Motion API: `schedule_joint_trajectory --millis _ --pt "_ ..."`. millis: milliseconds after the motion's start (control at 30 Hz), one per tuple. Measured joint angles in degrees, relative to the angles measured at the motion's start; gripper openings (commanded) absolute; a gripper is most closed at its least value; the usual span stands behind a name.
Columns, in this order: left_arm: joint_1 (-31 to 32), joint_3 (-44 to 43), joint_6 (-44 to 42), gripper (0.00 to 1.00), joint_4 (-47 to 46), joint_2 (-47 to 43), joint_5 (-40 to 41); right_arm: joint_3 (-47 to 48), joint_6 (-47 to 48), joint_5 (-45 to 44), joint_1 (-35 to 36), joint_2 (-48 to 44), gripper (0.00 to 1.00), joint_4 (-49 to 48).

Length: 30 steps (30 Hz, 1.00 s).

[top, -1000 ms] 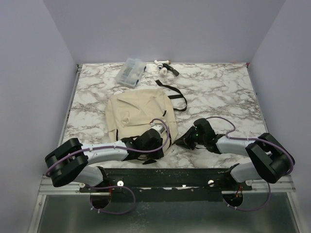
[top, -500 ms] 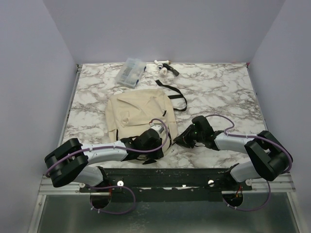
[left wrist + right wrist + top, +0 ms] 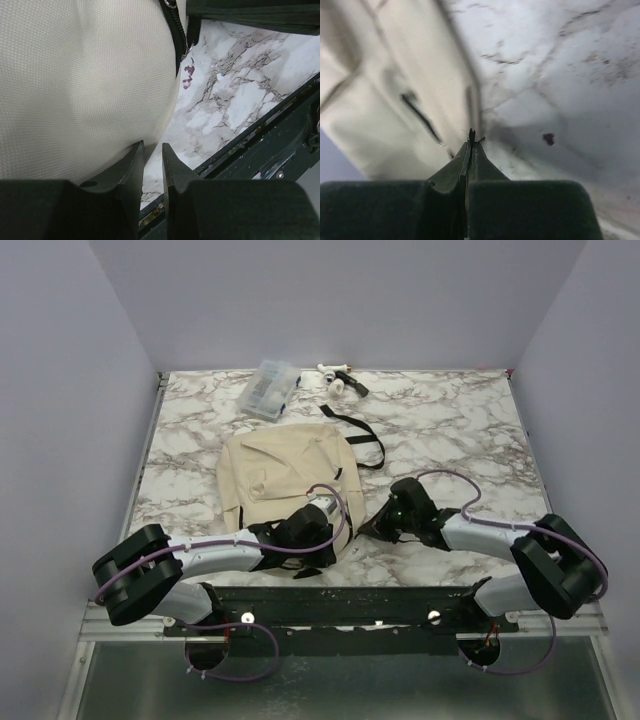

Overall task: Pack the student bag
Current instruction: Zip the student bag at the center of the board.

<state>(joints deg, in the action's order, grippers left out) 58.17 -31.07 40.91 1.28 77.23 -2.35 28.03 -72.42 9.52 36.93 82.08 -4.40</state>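
Student bag (image 3: 285, 472) lies flat, left of centre on marble table (image 3: 450, 430), beige side up. Black strap (image 3: 362, 435) trails off at its 2 o'clock. Left gripper (image 3: 152, 150) sits at the bag's 5 o'clock corner, fingers nearly together with a slim gap showing bare table. One finger touches the fabric edge; nothing pinched. Right gripper (image 3: 471, 142) is just off the same edge at 4 o'clock, fingers pressed together. Tiny wisp at its tip, cannot tell what. Black zipper (image 3: 176, 35) runs along that edge.

Likely step: open the bag. To do it well, pin the fabric with the left and spread the right just enough to catch the zipper pull. Then draw along the track, not upward, or the soft cloth bunches. Clear box (image 3: 268, 388) and small white items (image 3: 338, 380) sit at the bag's 12 o'clock, the box almost against its edge.
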Motion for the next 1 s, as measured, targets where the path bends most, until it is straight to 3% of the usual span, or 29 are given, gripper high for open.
schedule_joint_trajectory --millis 233,333,600,1000 --pt "-0.46 0.02 0.24 0.21 -0.66 0.04 0.00 -1.07 4.24 -1.75 1.01 -12.68 0.01 -1.14" --pt "-0.48 0.02 0.24 0.20 -0.87 0.26 0.00 0.28 6.84 -1.70 1.11 -10.43 0.00 -2.32" --pt "-0.87 0.26 0.85 0.01 -1.38 1.11 -0.17 6.64 12.87 -2.25 1.29 -2.10 0.01 -3.85" --pt "-1.49 1.44 1.90 0.00 -3.78 2.05 -0.96 10.47 15.19 -6.71 0.44 2.60 0.00 -3.34"
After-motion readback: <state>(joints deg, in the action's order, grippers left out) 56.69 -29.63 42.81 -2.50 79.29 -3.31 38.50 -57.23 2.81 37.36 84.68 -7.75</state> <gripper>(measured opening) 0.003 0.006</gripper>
